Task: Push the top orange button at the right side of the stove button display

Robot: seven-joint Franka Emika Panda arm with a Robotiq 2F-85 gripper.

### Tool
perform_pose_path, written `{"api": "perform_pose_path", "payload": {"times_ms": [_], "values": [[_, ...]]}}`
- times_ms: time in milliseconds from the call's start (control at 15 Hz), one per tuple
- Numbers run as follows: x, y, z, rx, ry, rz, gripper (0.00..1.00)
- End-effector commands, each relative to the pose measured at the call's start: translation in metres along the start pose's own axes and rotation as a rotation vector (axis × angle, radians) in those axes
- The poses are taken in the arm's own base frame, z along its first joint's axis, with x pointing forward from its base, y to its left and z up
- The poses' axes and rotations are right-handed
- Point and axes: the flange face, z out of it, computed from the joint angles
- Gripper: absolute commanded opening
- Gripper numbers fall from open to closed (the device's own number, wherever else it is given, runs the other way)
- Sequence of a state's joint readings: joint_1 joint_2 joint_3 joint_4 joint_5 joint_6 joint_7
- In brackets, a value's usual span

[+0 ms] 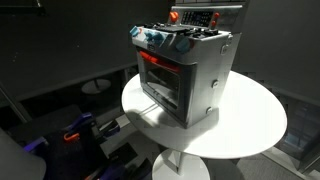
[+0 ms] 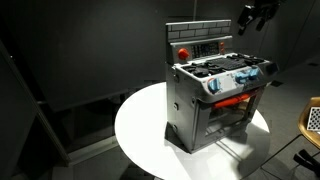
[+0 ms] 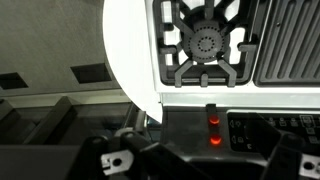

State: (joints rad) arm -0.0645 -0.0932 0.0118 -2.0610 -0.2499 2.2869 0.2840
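Note:
The silver-grey toy stove (image 1: 190, 75) (image 2: 215, 100) stands on a round white table (image 1: 250, 125) (image 2: 140, 130). Its dark upright button display (image 1: 207, 17) (image 2: 200, 45) rises at the back and has a red patch at one end. In the wrist view I look down on the stove top, with the burner (image 3: 205, 45) above the dark display (image 3: 250, 135). Two glowing orange buttons sit there one above the other (image 3: 213, 123) (image 3: 214, 141). My gripper (image 2: 255, 15) (image 3: 200, 165) hovers above and beside the display. It is open, empty, and touches nothing.
The table edge (image 3: 130, 60) curves past the stove's side. A blue and dark structure stands beside the table. A chair-like object (image 2: 312, 120) stands at the frame edge. The background is dark walls.

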Motion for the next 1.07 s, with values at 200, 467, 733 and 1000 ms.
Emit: {"api": "perform_pose_path", "payload": {"times_ms": [200,467,733,1000], "values": [[0.043,-0.006,0.035,-0.077,-0.005,0.038,1.00],[0.057,-0.005,0.055,-0.097,-0.017,0.050,1.00],[0.069,-0.010,0.065,-0.087,-0.021,0.046,1.00],[0.079,-0.016,0.073,-0.086,-0.029,0.043,1.00]]}}
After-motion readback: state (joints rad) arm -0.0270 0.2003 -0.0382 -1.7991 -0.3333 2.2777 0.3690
